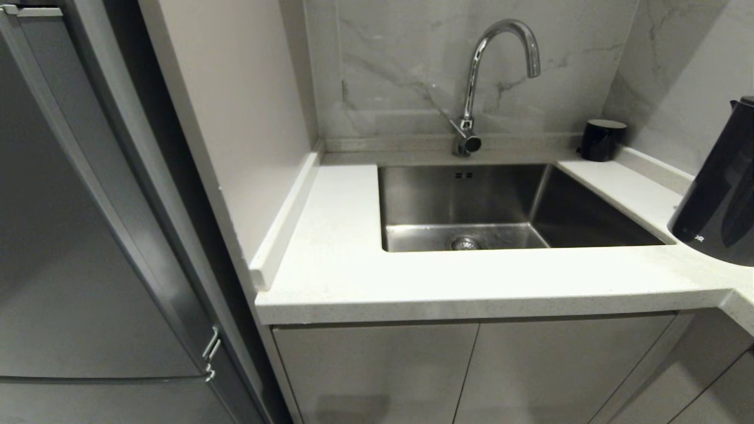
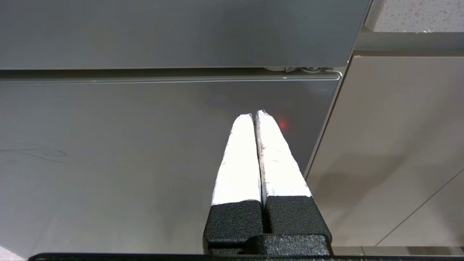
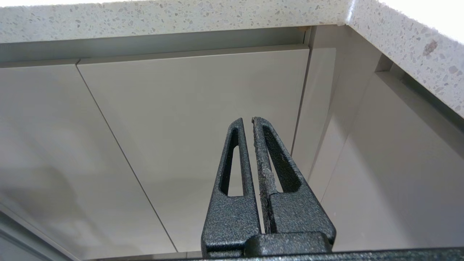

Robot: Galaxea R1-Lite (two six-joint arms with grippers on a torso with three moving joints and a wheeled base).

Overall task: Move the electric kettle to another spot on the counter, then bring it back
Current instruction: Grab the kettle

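Note:
The electric kettle, tall and glossy black, stands on the white speckled counter at the far right of the head view, partly cut off by the edge. Neither arm shows in the head view. My left gripper hangs below counter height in front of a grey appliance door, its white-wrapped fingers pressed together on nothing. My right gripper is shut and empty too, pointing at the grey cabinet doors under the counter's edge.
A steel sink is set into the counter, with a chrome tap behind it. A small black cup stands in the back corner. A tall grey fridge fills the left side. Grey cabinet doors sit below.

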